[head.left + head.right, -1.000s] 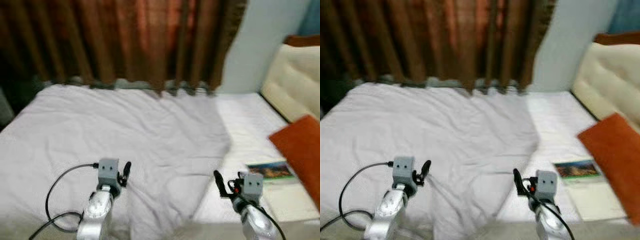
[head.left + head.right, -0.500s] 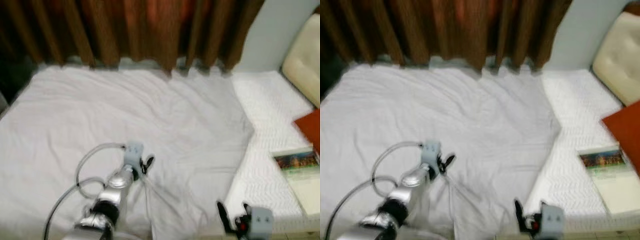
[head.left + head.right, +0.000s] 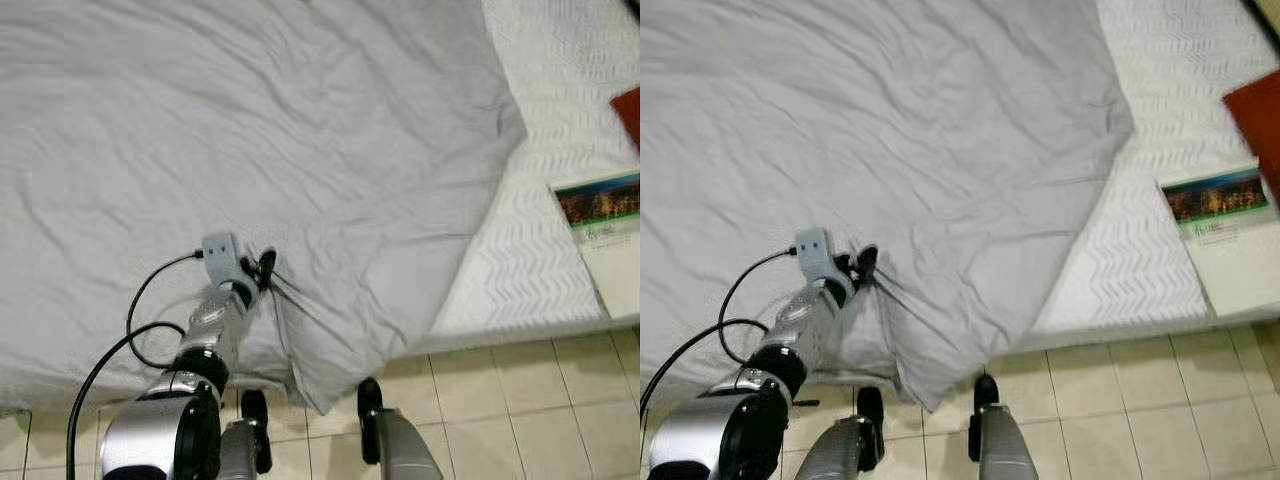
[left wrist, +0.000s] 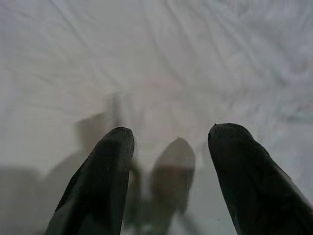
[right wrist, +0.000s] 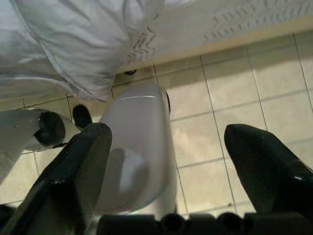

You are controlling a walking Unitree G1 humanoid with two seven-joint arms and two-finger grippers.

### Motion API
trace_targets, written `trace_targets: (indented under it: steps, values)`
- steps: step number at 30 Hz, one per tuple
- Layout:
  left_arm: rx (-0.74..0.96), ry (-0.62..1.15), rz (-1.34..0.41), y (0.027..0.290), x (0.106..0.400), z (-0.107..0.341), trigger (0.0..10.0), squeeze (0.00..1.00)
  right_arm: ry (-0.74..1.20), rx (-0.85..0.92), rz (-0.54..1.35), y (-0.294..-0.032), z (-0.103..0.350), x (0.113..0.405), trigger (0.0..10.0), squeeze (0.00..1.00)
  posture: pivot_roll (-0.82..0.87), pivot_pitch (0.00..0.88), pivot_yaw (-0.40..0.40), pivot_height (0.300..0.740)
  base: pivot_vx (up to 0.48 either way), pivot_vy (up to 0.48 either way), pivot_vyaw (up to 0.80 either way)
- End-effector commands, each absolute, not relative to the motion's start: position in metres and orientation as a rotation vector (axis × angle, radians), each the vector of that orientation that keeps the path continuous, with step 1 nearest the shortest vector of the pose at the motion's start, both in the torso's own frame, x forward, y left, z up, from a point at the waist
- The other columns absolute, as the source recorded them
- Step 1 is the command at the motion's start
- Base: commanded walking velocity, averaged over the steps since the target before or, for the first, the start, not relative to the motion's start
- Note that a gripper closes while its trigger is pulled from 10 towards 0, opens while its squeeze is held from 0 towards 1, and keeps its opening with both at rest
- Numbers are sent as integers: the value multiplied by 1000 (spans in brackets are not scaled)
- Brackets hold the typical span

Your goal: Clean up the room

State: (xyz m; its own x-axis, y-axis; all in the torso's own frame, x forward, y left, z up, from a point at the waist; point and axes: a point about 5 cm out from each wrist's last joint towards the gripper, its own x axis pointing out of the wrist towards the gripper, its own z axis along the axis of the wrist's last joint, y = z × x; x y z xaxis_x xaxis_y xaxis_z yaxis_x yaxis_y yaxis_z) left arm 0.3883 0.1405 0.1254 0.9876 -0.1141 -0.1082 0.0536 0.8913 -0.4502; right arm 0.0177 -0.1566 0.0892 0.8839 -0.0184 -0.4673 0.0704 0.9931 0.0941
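Fingers of the left gripper (image 4: 168, 147) are spread open just above the white blanket (image 3: 300, 150); the right gripper (image 5: 171, 147) is held open over the tiled floor (image 5: 234, 93).

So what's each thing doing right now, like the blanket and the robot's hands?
Grey duvet: spread on the bed, rumpled, one corner hanging over the edge toward the floor.
White mattress cover: bare where the duvet stops.
Booklet: lying flat and closed on the mattress.
Left gripper: fingers open, down at the duvet.
Right gripper: fingers open, hanging over the tiled floor.
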Motion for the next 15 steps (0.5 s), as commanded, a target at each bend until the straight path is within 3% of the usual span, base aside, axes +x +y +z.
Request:
trace_targets:
  steps: [1,12,13,14,15]
  values:
    - [-539,174,-76,136,382,111,10000,0,538,105,-62,-154,90,9,10000,0,-383,707,-13,740,0,0,0]
    - [-694,358,-9,119,367,77,10000,0,604,103,-84,-155,100,-13,10000,0,-454,717,-48,740,0,0,0]
    - [-696,368,-3,118,366,76,5922,0,616,100,-86,-155,100,-16,10000,0,-454,722,-48,740,0,0,0]
    - [-691,374,1,116,366,76,0,0,627,98,-86,-155,100,-19,10000,0,-452,725,-49,740,0,0,0]
    - [-681,374,1,116,366,77,0,0,630,98,-84,-155,100,-19,10000,0,-452,725,-49,740,0,0,0]
